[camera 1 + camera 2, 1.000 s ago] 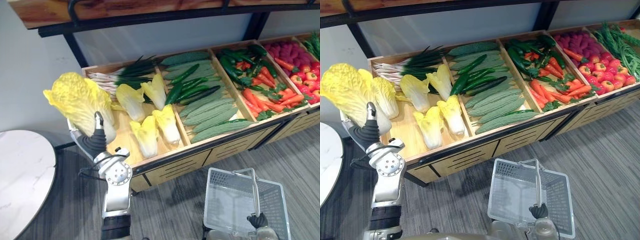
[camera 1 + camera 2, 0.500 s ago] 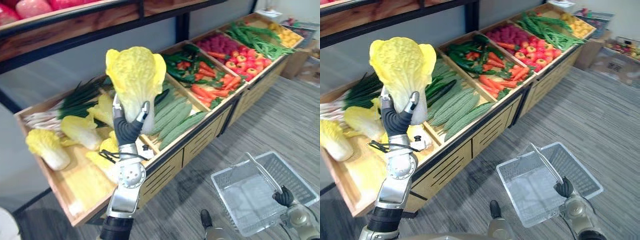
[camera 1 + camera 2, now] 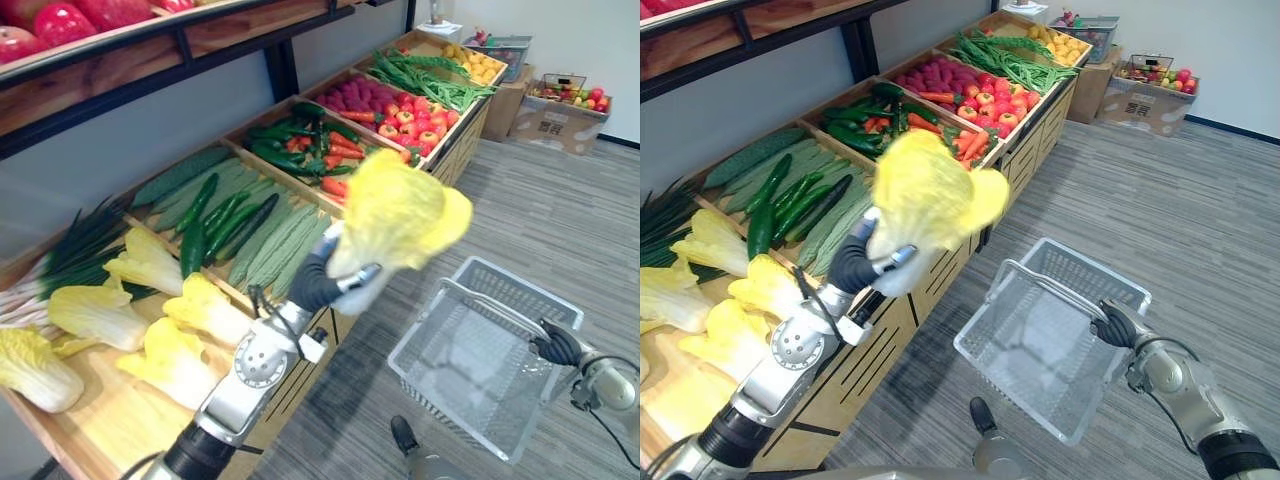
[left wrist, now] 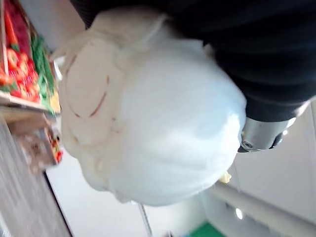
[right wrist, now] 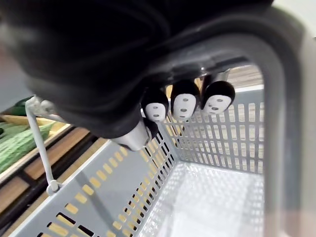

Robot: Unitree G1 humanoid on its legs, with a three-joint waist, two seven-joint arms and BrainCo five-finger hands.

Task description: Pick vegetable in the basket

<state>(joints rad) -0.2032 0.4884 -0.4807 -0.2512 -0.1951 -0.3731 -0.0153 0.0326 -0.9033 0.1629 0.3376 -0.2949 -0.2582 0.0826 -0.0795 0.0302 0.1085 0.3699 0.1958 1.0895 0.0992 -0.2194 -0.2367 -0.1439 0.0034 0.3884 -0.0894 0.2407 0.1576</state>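
- The wooden stand (image 3: 105, 432) runs from the lower left to the upper middle of the frame. It lies at a steeper slant than half a second ago because the head camera has swung right, not because the stand moved.
- Loose cabbages (image 3: 95, 312) lie in the stand's lower-left bay, with spring onions (image 3: 70, 262) behind them. Cucumbers (image 3: 215, 215) fill the next bay to the right.
- The left hand (image 3: 318, 283) sits just left of centre, its fingers and thumb wrapped round the pale base of the cabbage (image 3: 397, 212).
- In the left wrist view that white base (image 4: 148, 118) sits right against the hand's dark cover.
- Half a second ago the cabbage stood upright above the vegetable bays, well apart from the basket. Now it is tipped over, with its yellow leaves pointing right.
- It hangs in the air past the stand's front edge, near the basket's upper-left corner and not yet inside it.
- The grey basket (image 3: 455, 400) is at the lower right, above the striped floor (image 3: 560, 210), with its handle (image 3: 495, 308) raised. It sits closer to the cabbage than before.
- The right hand (image 3: 556, 346) at the right edge still holds the handle's end.
- In the right wrist view its dark-tipped fingers (image 5: 185, 103) curl over the grey bar, with the basket's mesh below.
- A cardboard box (image 3: 550, 108) of fruit has come into sight at the upper right.
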